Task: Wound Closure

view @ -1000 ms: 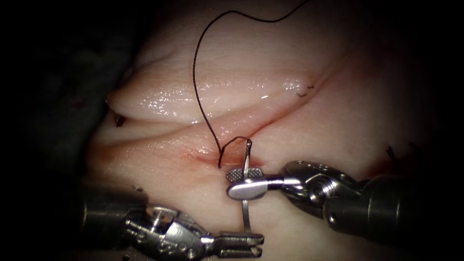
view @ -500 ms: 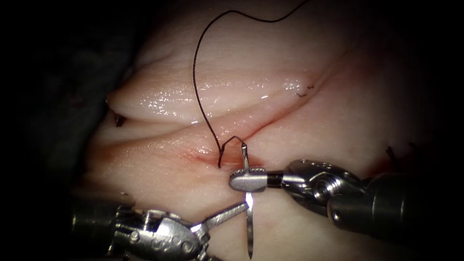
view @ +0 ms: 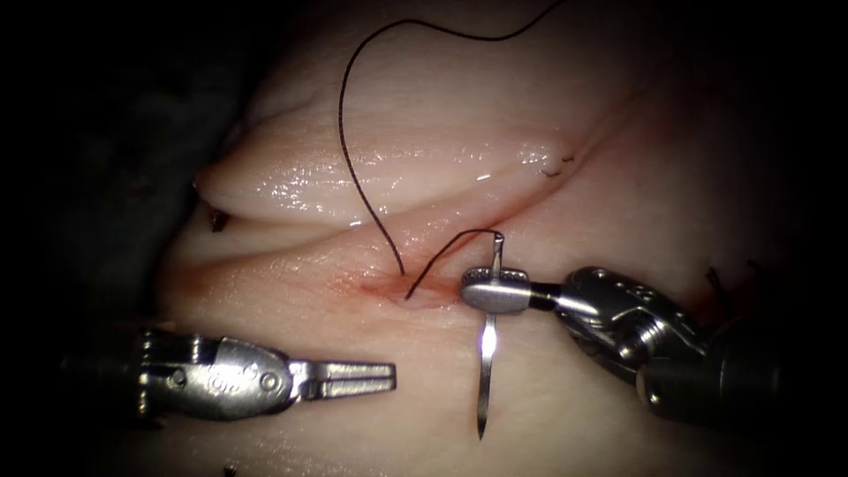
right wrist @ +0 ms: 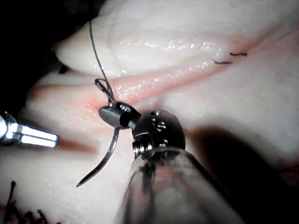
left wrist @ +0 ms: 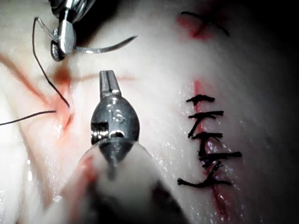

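Left claw (view: 375, 378): pressed together, or very nearly so, and pinching nothing; it lay low over the tissue (view: 618, 203) on the left of the cut (view: 389, 284), tips pointing toward the needle.

Thread (view: 353, 168): dark strand entered the cut at one spot, rose in a long arc up and away; a second short run left a separate spot close by and bent over to the needle's rear end.

Needle (view: 486, 371): held clear of the tissue, not in it, just right of the thread's entry point. Long axis ran up-and-down in the endoscope view, point toward the bottom, thread end above the claw that gripped it. Look: slim bright steel, gently curved (the curve read best in the right wrist view (right wrist: 105, 156)), point sharp and free.

Right claw (view: 496, 292): clamped on the needle close to its rear end, crossing it at roughly a right angle; shaft came in from the right.

Key relation: the free length and point of the needle lay to the right of the left claw, near but apart, with bare tissue between. The right arm was the one in contact; the left was the nearer free tool.

Left wrist view: left claw (left wrist: 108, 85) aimed toward the needle (left wrist: 105, 47).
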